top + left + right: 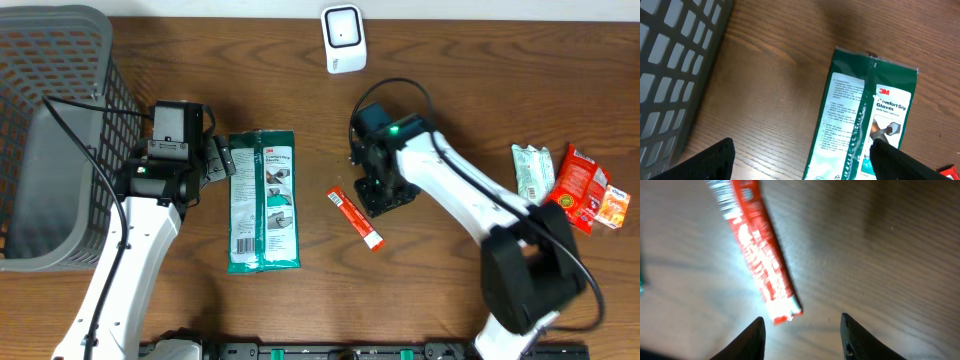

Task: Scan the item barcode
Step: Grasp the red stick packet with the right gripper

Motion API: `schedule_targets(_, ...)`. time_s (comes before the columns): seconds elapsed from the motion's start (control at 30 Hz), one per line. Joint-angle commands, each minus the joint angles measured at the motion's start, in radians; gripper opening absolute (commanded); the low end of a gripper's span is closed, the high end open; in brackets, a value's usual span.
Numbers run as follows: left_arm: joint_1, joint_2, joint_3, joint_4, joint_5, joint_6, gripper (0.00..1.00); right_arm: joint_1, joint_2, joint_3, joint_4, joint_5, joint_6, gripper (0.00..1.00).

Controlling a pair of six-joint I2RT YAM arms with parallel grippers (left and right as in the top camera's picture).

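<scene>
A thin red stick packet (355, 218) lies flat on the wooden table, just left of my right gripper (385, 195). In the right wrist view the packet (760, 255) runs up and to the left, its near end just ahead of the left finger. My right gripper (802, 317) is open with only bare wood between its fingers. A green 3M gloves pack (263, 200) lies next to my left gripper (218, 160). In the left wrist view my left gripper (802, 145) is wide open, its right finger over the pack (865, 115). A white scanner (343, 38) stands at the back edge.
A grey mesh basket (50, 130) fills the far left, its wall (675, 65) close beside the left gripper. At the right lie a white-green packet (532, 170) and two red-orange snack packets (580, 185) (612, 208).
</scene>
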Motion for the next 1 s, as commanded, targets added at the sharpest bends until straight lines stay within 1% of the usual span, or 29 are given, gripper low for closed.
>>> schedule_targets(0.0,0.003,0.003,0.018,0.000,-0.017,-0.002,0.87,-0.006,-0.038,-0.005,-0.022,-0.043,-0.035,0.39)
schedule_targets(0.07,0.003,0.003,0.018,0.000,-0.017,-0.002,0.87,-0.001,-0.038,-0.012,-0.029,-0.044,-0.032,0.33)
schedule_targets(0.2,0.003,0.003,0.018,0.000,-0.017,-0.002,0.87,0.031,-0.038,-0.054,0.014,-0.031,-0.032,0.28)
schedule_targets(0.4,0.003,0.003,0.018,0.000,-0.017,-0.002,0.87,0.097,-0.038,-0.143,0.138,-0.026,-0.024,0.29)
schedule_targets(0.6,0.003,0.003,0.018,0.000,-0.017,-0.002,0.87,0.157,-0.037,-0.225,0.233,0.104,-0.024,0.29)
schedule_targets(0.73,0.003,0.003,0.018,0.000,-0.017,-0.002,0.87,0.196,-0.037,-0.259,0.290,0.145,-0.024,0.30)
schedule_targets(0.97,0.003,0.003,0.018,0.000,-0.017,-0.002,0.87,0.210,-0.037,-0.274,0.319,0.163,-0.024,0.32)
